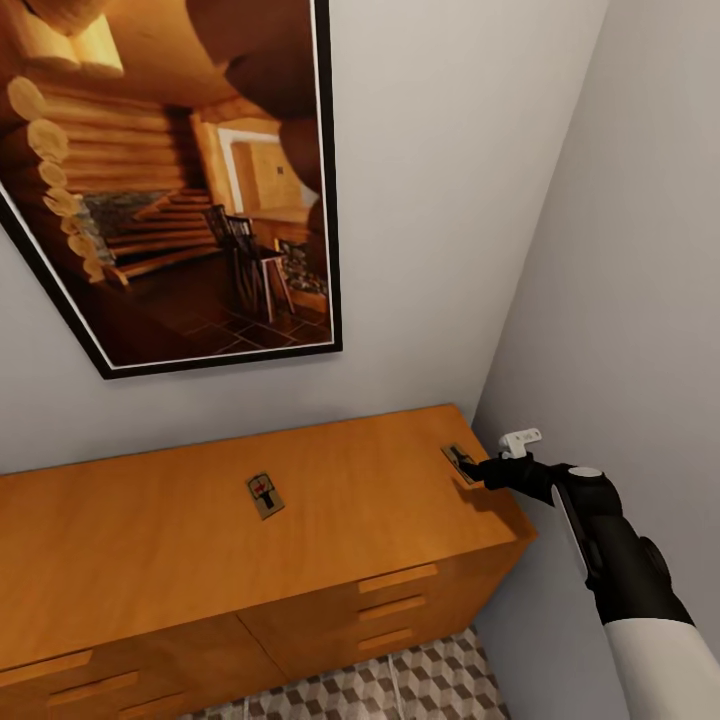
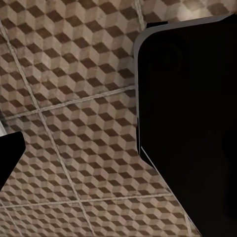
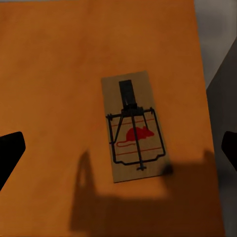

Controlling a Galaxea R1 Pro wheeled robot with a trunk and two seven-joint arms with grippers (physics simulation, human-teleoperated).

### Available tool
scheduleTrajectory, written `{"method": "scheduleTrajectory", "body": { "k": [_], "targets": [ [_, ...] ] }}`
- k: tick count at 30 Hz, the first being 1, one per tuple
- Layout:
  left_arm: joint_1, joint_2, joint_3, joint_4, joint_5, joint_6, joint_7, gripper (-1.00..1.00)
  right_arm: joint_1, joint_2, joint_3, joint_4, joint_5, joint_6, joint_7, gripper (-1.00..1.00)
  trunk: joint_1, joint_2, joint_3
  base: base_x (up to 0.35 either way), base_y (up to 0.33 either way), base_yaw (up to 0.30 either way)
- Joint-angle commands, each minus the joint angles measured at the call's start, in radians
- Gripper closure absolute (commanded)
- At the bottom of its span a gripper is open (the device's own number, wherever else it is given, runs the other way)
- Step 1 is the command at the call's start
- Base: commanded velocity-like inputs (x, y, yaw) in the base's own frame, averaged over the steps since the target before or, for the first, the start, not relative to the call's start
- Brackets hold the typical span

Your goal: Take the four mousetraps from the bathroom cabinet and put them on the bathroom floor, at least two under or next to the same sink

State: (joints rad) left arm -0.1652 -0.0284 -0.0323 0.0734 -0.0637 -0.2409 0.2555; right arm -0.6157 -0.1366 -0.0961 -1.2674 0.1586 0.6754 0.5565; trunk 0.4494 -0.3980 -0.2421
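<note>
Right wrist view: the right claw point(image 3: 118, 148) hangs wide open, holding nothing, over a mousetrap point(image 3: 134, 126) lying flat near the tabletop point(image 1: 150, 530) edge. A clumsy pinch could knock it off. Farther along lies a second trap point(image 1: 264, 495).

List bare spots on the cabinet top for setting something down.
Cabinet top: the stretch left of the middle mousetrap is bare, as is the patch between it and the right mousetrap. The right corner is crowded: the right hand hovers by that trap, with the side wall close.
</note>
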Motion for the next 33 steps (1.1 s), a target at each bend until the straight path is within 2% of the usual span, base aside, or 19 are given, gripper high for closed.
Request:
{"method": "scheduleTrajectory", "body": {
  "k": [1, 33],
  "targets": [
    [-0.002, 0.0, -0.003, 0.005, -0.007, -0.006, 0.007, -1.0, -0.001, 0.0, -0.001, -0.001, 0.01, 0.003, 0.01, -1.0, 0.001, -0.002, -0.002, 0.0, 0.0, 0.0],
    [-0.002, -0.002, -0.003, 0.005, -0.007, -0.008, 0.007, -1.0, -0.001, 0.002, 0.001, -0.001, 0.013, -0.02, 0.01, -1.0, 0.001, -0.002, -0.003, 0.031, 0.0, 0.0]
  ]
}}
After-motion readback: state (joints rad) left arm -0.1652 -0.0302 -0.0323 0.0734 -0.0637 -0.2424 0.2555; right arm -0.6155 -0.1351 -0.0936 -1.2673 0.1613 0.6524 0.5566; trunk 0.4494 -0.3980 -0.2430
